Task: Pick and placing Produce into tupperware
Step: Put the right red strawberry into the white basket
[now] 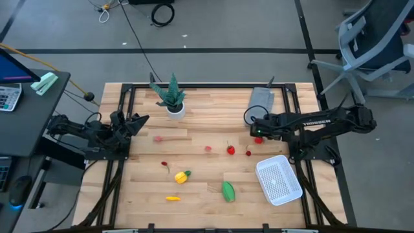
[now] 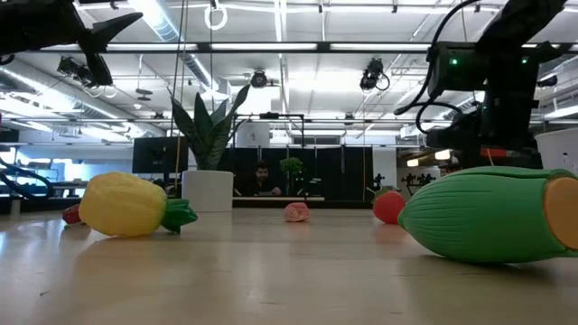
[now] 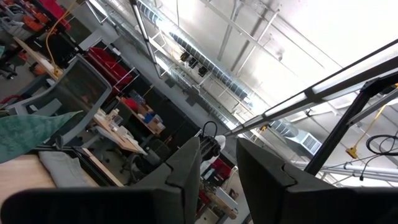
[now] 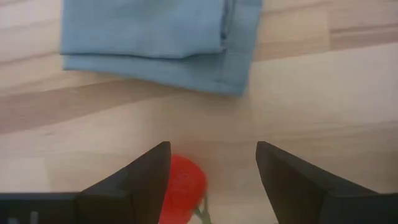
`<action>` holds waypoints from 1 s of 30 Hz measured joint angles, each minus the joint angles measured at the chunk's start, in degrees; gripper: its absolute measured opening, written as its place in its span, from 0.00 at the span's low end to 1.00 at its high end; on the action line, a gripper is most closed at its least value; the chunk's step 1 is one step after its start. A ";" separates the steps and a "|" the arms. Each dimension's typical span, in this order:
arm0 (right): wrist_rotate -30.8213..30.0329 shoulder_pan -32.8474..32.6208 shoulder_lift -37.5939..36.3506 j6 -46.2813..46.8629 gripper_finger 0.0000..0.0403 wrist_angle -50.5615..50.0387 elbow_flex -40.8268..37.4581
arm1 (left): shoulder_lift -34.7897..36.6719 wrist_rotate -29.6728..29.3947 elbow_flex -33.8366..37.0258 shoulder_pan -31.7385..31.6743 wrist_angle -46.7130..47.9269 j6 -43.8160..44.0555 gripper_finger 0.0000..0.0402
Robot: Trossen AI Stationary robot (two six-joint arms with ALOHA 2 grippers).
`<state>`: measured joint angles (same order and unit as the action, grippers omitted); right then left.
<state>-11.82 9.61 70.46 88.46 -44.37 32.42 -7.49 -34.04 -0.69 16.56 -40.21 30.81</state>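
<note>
Your right claw [image 4: 211, 180] hangs spread apart over a small red piece [image 4: 181, 188] on the desk [image 1: 207, 116], near the grey cloth [image 4: 161, 37]. Nothing is picked yet: lower, center on it, close, then carry it to the empty white container [image 1: 279, 180]. Your left claw [image 1: 132, 123] waits at the desk's left edge, slightly parted.

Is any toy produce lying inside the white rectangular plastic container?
No, the white rectangular plastic container shows only its dotted bottom in the high view.

we saw a table [image 1: 207, 188] of pale, matt wood planks. the folded cloth [image 4: 155, 37] looked soft and woven. the tupperware [image 1: 279, 180] was white plastic with a dotted bottom. the green oblong [image 2: 479, 217] looked like ribbed, slightly glossy plastic.
</note>
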 joint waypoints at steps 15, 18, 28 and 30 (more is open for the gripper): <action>5.09 -0.02 -1.10 -16.98 0.61 0.52 0.04 | -0.01 0.00 0.00 0.00 0.00 -0.02 0.27; 7.13 -0.02 -2.77 -19.51 0.61 0.52 0.91 | -0.02 -0.02 0.00 -0.01 0.00 -0.02 0.28; 14.33 -0.07 -6.84 -31.57 0.61 -1.76 3.13 | 0.00 0.00 0.00 0.01 0.00 -0.04 0.27; 14.67 -0.04 -6.71 -32.16 0.61 -4.00 3.13 | -0.02 0.00 0.00 0.00 0.02 -0.04 0.28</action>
<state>2.85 9.56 63.74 56.30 -48.37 35.55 -7.51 -34.04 -0.69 16.57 -40.18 30.76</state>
